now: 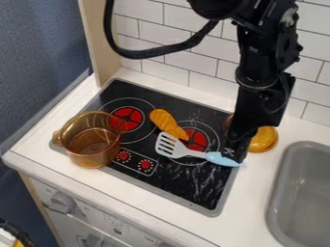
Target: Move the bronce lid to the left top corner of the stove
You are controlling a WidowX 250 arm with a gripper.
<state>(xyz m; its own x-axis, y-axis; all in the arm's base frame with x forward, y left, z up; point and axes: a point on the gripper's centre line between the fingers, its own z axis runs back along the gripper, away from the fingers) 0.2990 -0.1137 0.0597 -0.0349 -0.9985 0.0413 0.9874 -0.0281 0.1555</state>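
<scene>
Lid (263,140): one, bronze, beside the right edge of the stove (199,190), on the counter (254,202). Part hidden behind the arm (258,96); whether it overlaps the stove's edge, you cannot tell.

Gripper (233,153): one, black, low over the stove's right edge, at the blue handle of the spatula (188,152). Open; whether it touches the handle, you cannot tell.

Pot (93,142): one, amber, see-through, at the stove's left side.

Orange toy (166,123): one, between the two red burners, its lower end near the spatula's head.

Step in hand: by your operator's ledger, the approach; the lid is yet to be placed. Destination: the stove's left top corner, beyond the pot, on the wall side.

Next move, as judged: rise off the spatula's handle, then line up over the lid and take it by a knob or rim, whichever offers purchase. Afterwards, lift it well above the orange toy and the pot, carry it across and set it down flat.

Hazards: the handle dragged along; the smooth lid slipping, or clipping the pot on arrival.
</scene>
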